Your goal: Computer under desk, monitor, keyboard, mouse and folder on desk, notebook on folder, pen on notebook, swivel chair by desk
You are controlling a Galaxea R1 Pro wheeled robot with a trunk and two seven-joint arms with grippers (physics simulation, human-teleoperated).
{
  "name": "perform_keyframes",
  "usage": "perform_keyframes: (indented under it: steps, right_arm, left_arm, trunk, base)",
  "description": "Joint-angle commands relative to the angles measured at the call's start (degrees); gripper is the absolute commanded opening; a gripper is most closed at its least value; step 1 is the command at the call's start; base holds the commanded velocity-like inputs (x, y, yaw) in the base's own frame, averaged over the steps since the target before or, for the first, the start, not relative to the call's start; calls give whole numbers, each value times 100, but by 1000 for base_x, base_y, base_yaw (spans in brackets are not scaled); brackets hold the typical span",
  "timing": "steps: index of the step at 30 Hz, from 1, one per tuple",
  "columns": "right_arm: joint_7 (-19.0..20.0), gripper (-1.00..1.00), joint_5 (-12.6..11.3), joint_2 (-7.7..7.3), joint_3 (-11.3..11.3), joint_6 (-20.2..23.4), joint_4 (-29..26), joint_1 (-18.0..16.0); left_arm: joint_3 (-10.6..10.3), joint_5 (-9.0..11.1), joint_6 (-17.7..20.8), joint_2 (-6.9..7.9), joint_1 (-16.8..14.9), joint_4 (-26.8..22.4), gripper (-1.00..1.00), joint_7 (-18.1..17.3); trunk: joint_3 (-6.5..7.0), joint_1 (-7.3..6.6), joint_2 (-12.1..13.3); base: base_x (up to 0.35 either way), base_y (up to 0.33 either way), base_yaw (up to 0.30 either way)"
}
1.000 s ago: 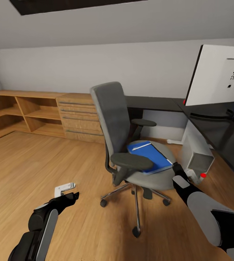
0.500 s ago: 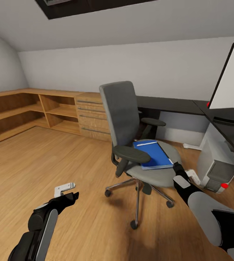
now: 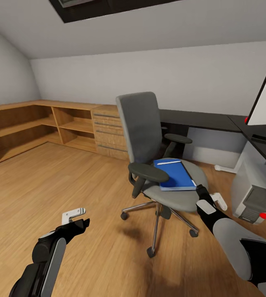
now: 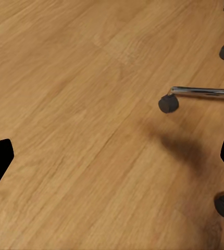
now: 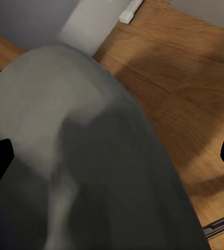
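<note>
Head view: folder [image 3: 175, 175] lies flat on the chair [image 3: 149, 140] seat, not yet on the worktop [image 3: 198, 119] behind the chair. Step looks like folder pickup. Right pincer [image 3: 210, 203] beside the seat edge, left pincer [image 3: 76, 218] over floor left of the chair; both spread, empty. Next: right pincer reaches the folder edge.

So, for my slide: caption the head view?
Blue folder lying on the swivel chair beside the desk, both arms low.
</note>
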Motion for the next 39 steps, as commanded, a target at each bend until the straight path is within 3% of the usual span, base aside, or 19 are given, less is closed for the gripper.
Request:
perform_keyframes:
  steps: [1,10,14,21,30,39]
  right_arm:
    - [-9,100,-3,0,-17,-9,-5,-2]
    - [-9,100,6,-22,-16,-51,-27,-2]
    - [-17,100,5,-41,-16,-265,-21,-2]
    - [-17,100,11,-48,-16,-275,-10,-2]
    - [-23,100,3,-96,-16,-274,-4,-2]
    - [-17,100,-4,-94,-16,-275,-6,-2]
  left_arm:
    - [6,61,22,-4,-4,-6,100,42]
    - [2,55,28,-11,-1,2,100,42]
    - [6,55,21,-4,1,3,100,32]
    - [6,52,24,-4,-2,5,100,24]
    - [0,46,29,-10,-2,12,100,36]
    - [6,46,29,-4,-3,12,100,33]
  trunk:
    - [-5,-1,-2]
    - [-5,-1,-2]
    - [-5,-1,-2]
    - [-5,-1,-2]
    - [-8,-1,-2]
    - [-9,-1,-2]
  base:
    - [0,0,2]
    - [0,0,0]
    - [2,0,0]
    - [203,0,-9]
    - [21,0,-219]
    - [1,0,-43]
